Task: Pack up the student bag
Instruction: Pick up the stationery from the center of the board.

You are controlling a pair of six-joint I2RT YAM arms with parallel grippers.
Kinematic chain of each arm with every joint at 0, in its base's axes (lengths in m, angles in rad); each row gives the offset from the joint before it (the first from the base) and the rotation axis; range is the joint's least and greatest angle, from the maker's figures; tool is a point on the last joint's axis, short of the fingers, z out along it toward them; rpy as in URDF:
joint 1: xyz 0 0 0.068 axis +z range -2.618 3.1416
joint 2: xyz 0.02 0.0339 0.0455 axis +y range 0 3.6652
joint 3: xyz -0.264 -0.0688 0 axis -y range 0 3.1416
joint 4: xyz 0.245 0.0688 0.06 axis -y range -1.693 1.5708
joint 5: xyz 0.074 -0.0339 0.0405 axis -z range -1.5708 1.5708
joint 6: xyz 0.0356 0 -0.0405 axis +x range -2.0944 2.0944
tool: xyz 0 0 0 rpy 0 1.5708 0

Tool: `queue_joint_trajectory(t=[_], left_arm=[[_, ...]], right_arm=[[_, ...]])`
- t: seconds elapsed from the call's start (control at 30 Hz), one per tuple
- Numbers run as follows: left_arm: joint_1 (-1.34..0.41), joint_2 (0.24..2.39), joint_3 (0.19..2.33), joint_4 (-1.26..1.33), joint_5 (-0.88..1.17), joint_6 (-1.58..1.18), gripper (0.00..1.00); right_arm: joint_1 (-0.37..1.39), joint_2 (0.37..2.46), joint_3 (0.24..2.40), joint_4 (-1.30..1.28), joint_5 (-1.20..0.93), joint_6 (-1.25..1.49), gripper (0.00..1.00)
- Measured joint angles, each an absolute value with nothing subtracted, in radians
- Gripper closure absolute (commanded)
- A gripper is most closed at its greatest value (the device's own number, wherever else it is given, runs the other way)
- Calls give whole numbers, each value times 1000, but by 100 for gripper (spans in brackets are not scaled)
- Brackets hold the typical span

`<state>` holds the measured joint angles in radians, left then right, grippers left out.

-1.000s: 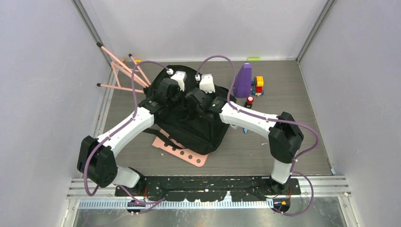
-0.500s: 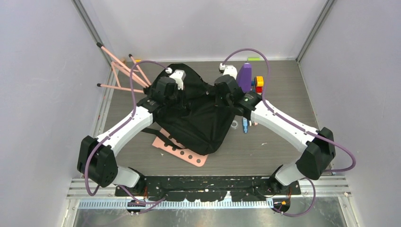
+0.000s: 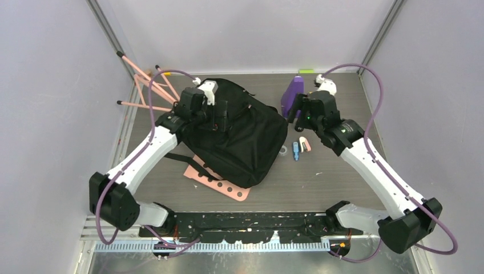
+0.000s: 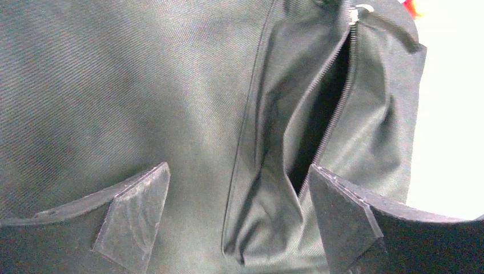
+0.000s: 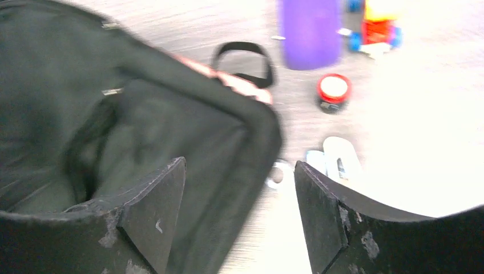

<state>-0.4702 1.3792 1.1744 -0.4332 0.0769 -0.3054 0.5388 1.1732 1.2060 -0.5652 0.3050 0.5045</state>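
The student bag (image 3: 242,137) lies slumped mid-table, partly on the pink perforated board (image 3: 220,184). A second ago we had both grippers clamped on its mouth, pulling it wide; now both have let go. The left gripper (image 4: 240,188) hovers with jaws spread over the fabric beside a half-open zip (image 4: 322,114). The right gripper (image 5: 240,188), jaws also spread and empty, has swung off toward the loose items on the right. We judge the bag opened and picking about to begin. Nearby are a purple bottle (image 3: 293,94), toy blocks (image 5: 379,23), a red-capped pot (image 5: 334,88) and small pieces (image 3: 299,146). The sagging fabric may close the mouth again.
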Motion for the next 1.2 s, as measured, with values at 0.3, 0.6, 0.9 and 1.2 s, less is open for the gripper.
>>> queue_joint_trajectory(t=[0.3,0.6,0.9,1.2], left_arm=[[-436,1222,1291,-624,76,-222,0],[-364,1133,1151,-571,54,-181,0],[-310,1091,1067,-508,52,-178,0],[-307,1063,1058,-496,31,-175,0]], right_arm=[[429,1262,942,-616,300,519,35],[429,1516,866,-510,265,507,46],[431,1650,940,-481,303,511,73],[434,1603,937,-532,293,540,99]])
